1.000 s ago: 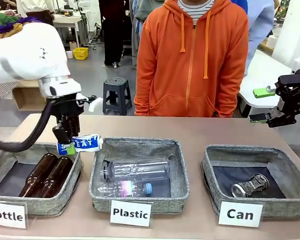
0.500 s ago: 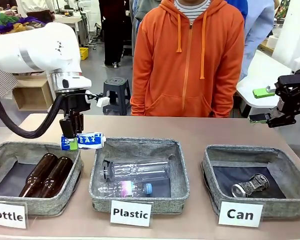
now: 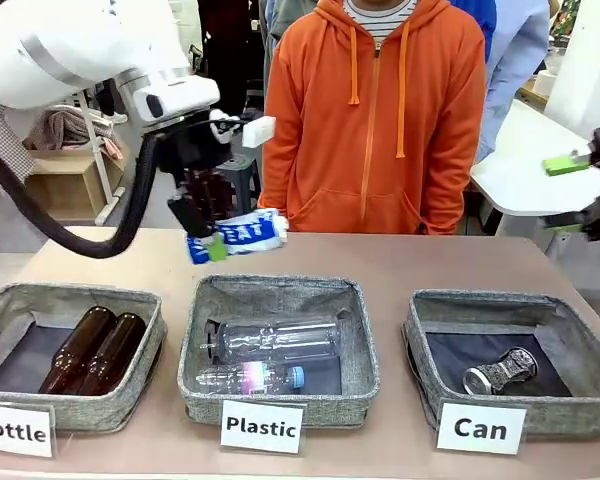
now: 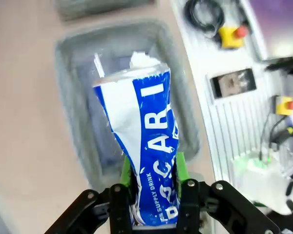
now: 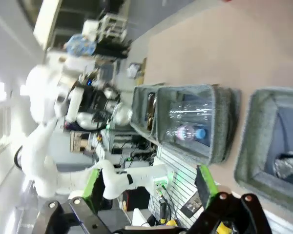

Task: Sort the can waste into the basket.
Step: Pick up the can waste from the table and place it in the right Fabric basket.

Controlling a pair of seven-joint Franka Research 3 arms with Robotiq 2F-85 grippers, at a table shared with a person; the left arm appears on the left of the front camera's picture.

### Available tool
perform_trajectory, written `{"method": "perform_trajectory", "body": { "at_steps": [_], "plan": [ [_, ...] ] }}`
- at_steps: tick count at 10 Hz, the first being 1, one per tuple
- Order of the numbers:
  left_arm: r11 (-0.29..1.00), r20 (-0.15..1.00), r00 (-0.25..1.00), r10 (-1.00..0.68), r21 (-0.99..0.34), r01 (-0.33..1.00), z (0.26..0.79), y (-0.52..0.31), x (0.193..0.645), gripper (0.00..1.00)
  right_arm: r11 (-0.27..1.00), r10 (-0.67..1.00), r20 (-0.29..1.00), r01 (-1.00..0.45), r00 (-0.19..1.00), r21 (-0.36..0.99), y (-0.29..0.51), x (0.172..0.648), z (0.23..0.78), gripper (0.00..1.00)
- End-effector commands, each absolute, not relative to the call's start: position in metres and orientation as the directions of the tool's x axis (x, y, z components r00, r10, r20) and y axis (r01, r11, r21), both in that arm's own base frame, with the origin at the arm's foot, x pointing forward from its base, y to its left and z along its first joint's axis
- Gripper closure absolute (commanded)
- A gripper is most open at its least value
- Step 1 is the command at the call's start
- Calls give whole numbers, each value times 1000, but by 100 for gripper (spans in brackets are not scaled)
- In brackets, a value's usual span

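Note:
My left gripper (image 3: 206, 235) is shut on the crumpled blue can (image 3: 242, 233) with white lettering, holding it above the table behind the "Plastic" basket. The left wrist view shows that blue can (image 4: 145, 146) pinched between the green pads (image 4: 181, 165). A dented silver can (image 3: 500, 371) lies inside the grey "Can" basket (image 3: 420, 330) at the right, and the silver can (image 5: 289, 165) also appears in the right wrist view. My right gripper (image 3: 580, 190) hangs open and empty at the far right, above the table's edge; its fingers (image 5: 205, 183) are spread in its own view.
The "Plastic" basket (image 3: 354, 350) in the middle holds clear bottles (image 3: 275, 340). The "Bottle" basket (image 3: 148, 340) at the left holds two brown glass bottles (image 3: 92, 350). A person in an orange hoodie (image 3: 380, 120) stands at the far side.
My left gripper has lifted the blue can and carried it up and to the right, from beside the "Bottle" basket to behind the "Plastic" basket. The right gripper shifted slightly right.

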State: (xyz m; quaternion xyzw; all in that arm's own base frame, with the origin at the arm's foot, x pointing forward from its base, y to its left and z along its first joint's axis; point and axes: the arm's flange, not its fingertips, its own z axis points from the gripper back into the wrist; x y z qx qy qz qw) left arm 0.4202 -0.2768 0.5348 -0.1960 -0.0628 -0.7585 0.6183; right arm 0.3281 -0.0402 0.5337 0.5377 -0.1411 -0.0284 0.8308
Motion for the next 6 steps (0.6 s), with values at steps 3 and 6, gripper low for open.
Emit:
{"method": "perform_trajectory", "body": {
  "at_steps": [3,6],
  "plan": [
    [-355,621,-238,-746,-69,932,489,-408,419,61,613,-315,309,-56,897,788,-149,246,619,0],
    [-244,693,-161,-703,-22,970,483,-578,464,61,741,-260,347,-44,901,670,-181,199,607,0]
  ]
}}
